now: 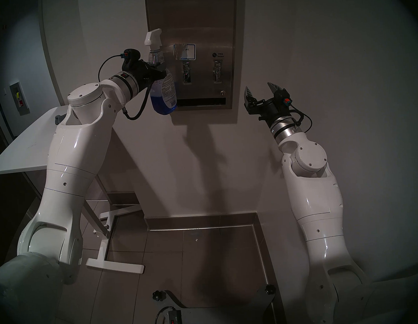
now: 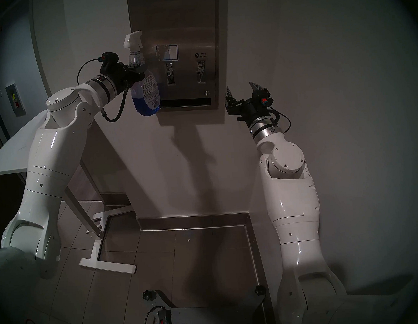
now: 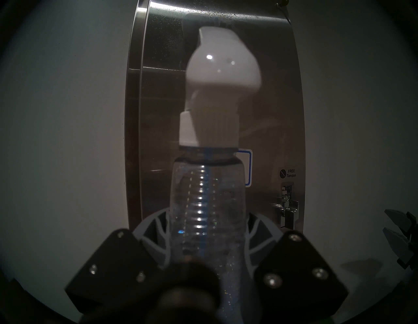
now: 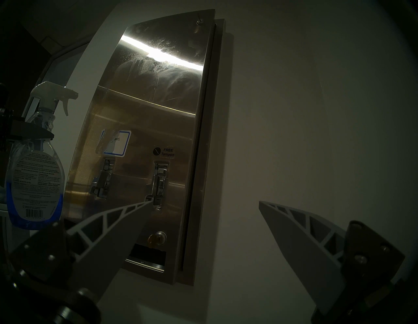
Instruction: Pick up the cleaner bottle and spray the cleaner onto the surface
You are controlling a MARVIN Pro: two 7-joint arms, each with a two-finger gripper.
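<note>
My left gripper [image 1: 159, 70] is shut on the ribbed neck of the cleaner bottle [image 1: 162, 87], a clear bottle held upright just left of the steel dispenser front [image 1: 209, 23]. Blue cleaner [image 1: 161, 104] fills its lower part. The white trigger nozzle [image 4: 54, 95] points toward the panel. In the left wrist view the fingers [image 3: 153, 233] clasp the bottle [image 3: 203, 199] before the surface [image 3: 162, 101], which shows fine droplets near its top. Whitish smears [image 4: 158, 61] mark the upper panel [image 4: 147, 126]. My right gripper [image 1: 259, 87] stands open and empty, lower right of the dispenser [image 2: 189, 24].
A white table [image 1: 31, 142] stands at the left behind my left arm, with a grey cloth [image 1: 58, 119] on it and its white foot [image 1: 114, 261] on the tiled floor. The dispenser has two lever slots [image 4: 158, 181], a keyhole [image 4: 158, 237] and a dark bottom slot.
</note>
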